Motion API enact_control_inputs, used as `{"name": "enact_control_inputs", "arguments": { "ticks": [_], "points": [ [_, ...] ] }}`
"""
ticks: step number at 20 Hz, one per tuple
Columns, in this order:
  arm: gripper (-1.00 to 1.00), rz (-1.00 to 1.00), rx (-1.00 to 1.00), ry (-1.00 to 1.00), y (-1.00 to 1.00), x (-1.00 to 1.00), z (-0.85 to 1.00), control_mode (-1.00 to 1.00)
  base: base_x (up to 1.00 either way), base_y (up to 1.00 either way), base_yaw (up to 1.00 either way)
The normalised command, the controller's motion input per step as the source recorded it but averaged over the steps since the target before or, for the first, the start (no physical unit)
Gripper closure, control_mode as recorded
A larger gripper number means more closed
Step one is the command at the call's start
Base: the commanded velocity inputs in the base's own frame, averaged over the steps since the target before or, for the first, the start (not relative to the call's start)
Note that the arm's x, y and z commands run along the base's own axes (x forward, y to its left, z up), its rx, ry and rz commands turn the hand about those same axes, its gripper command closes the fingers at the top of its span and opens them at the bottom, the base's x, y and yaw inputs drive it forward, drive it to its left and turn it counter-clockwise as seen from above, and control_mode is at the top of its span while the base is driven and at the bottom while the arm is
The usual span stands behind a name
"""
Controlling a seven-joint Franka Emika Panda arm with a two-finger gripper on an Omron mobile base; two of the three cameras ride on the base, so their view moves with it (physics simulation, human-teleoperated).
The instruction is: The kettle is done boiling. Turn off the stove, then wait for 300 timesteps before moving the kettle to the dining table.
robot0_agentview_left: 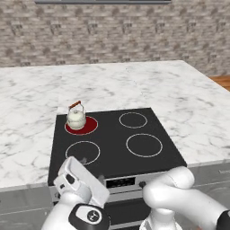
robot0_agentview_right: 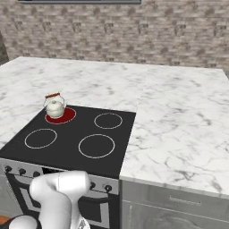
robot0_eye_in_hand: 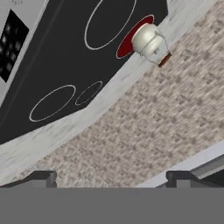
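Note:
The small cream kettle point(robot0_agentview_left: 76, 118) point(robot0_agentview_right: 55, 108) point(robot0_eye_in_hand: 149, 40), with its arched reddish-brown handle, stands upright on the back-left burner point(robot0_agentview_left: 88, 127) of the black stove point(robot0_agentview_left: 112, 155) point(robot0_agentview_right: 71, 154), and that burner glows red. My gripper point(robot0_agentview_left: 74, 168) point(robot0_eye_in_hand: 111, 179) hovers low at the stove's front left, just above the steel front panel point(robot0_agentview_left: 120, 182) and well short of the kettle. In the hand view its two fingertips point(robot0_eye_in_hand: 43, 177) stand far apart with nothing between them, so it is open. The dining table is out of view.
White-grey marble counter point(robot0_agentview_left: 188, 112) point(robot0_agentview_right: 179, 129) surrounds the cooktop on the left, back and right. A brick wall point(robot0_agentview_left: 112, 31) rises behind it. Small black knobs point(robot0_agentview_right: 107, 188) line the front panel. The other three burners are dark.

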Motion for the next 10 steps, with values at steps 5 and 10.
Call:
{"name": "enact_control_inputs", "arguments": {
  "ticks": [5,10],
  "points": [
    [-1.0,0.05,-0.08,0.0,0.0,-0.08,-0.38,-1.0,0.0,0.0,0.0],
    [-1.0,0.05,-0.06,0.01,0.0,0.0,-0.47,-1.0,0.0,0.0,0.0]
  ]
}}
